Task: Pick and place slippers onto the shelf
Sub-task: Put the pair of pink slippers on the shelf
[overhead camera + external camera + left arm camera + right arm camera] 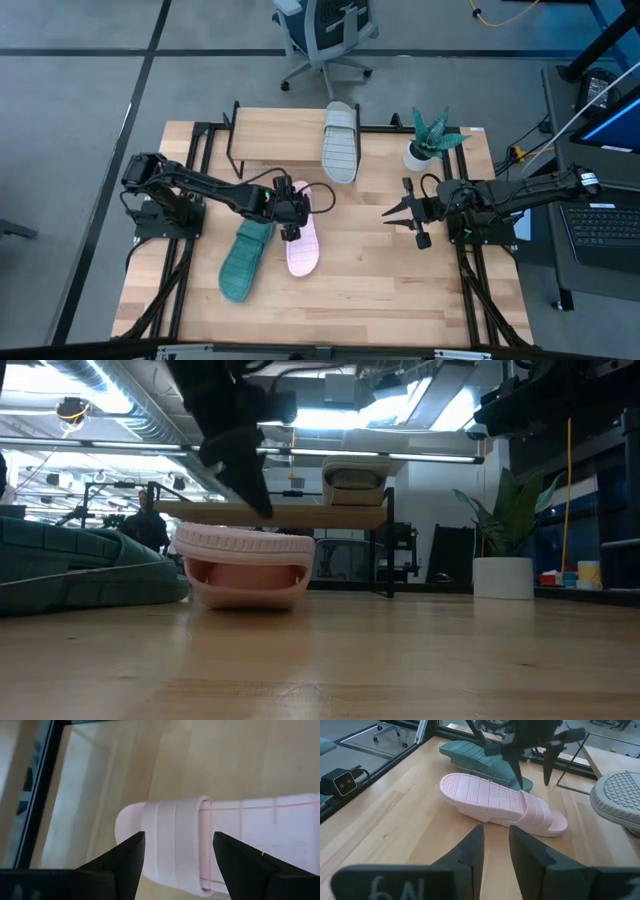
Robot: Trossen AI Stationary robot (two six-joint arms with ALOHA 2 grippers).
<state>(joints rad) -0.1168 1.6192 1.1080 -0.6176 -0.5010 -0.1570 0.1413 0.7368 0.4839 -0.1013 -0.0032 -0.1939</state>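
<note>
My left gripper (pixel 291 212) hangs open over the pale pink slipper (pixel 303 242), one finger on each side of its wide strap (pixel 175 840) and just above it. That slipper lies sole down in the middle of the table. Close on its left the teal slipper (pixel 245 262) lies sole up. The grey slipper (pixel 340 143) rests on the shelf (pixel 275 135) at the far side, one end overhanging the plank's near edge. My right gripper (pixel 386 213) waits at the table's right, pointed at the pink slipper (pixel 500 802), its fingers only a narrow gap apart.
A potted plant (pixel 430 140) in a white pot stands at the far right of the table, beside the shelf. Bare wood stretches along the near edge of the table (pixel 400 300). An office chair (pixel 325 35) sits beyond the far edge, a laptop (pixel 600 225) off the right side.
</note>
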